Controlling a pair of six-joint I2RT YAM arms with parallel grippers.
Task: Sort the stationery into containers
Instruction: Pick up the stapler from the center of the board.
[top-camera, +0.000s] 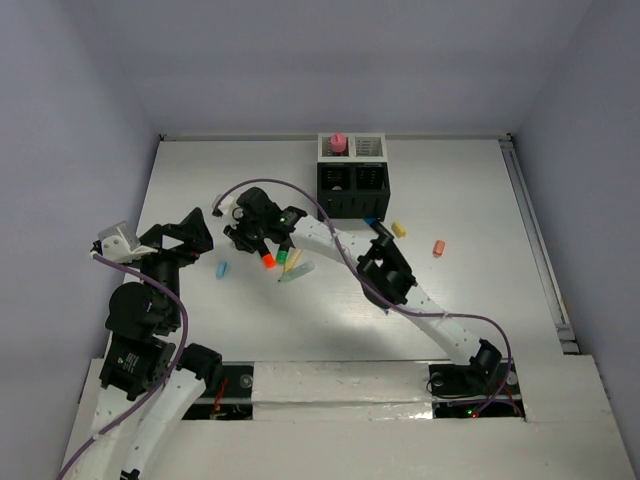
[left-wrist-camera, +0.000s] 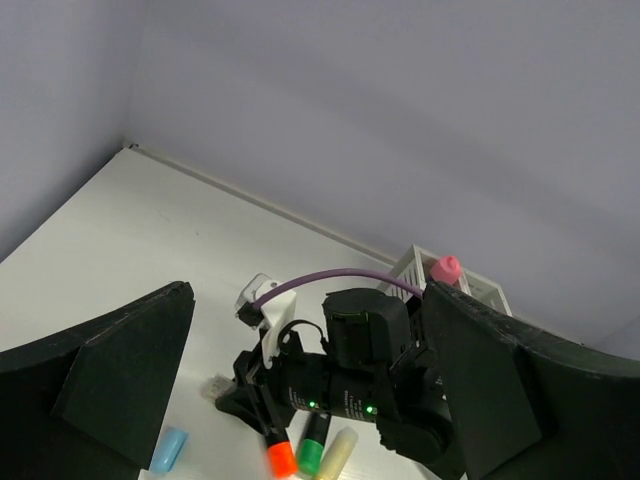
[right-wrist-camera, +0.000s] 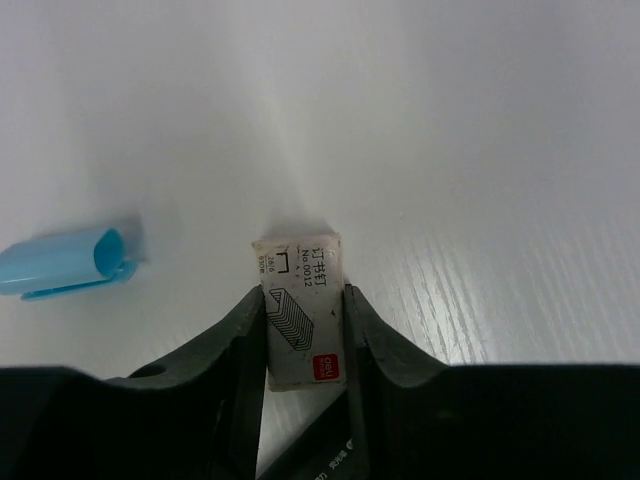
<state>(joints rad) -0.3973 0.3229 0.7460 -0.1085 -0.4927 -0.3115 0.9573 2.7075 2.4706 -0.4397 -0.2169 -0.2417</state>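
Note:
My right gripper (right-wrist-camera: 305, 330) is shut on a small white staples box (right-wrist-camera: 303, 310) that rests on the table; in the top view this gripper (top-camera: 236, 236) is left of centre. A light blue cap (right-wrist-camera: 65, 263) lies just left of the box, also visible in the top view (top-camera: 222, 270). Orange-capped (top-camera: 268, 260), green-capped (top-camera: 283, 257) and pale yellow (top-camera: 294, 262) markers lie beside the right gripper. A yellow cap (top-camera: 399, 229) and an orange cap (top-camera: 439, 247) lie to the right. The mesh organizer (top-camera: 351, 178) stands at the back with a pink tube (top-camera: 338, 143) in it. My left gripper (top-camera: 192, 240) is open and empty, above the table.
The right arm (top-camera: 385, 270) stretches diagonally across the table's middle. A small blue item (top-camera: 370, 221) lies in front of the organizer. Grey walls close off the table at the back and sides. In the left wrist view the right gripper body (left-wrist-camera: 350, 380) fills the space between my open fingers.

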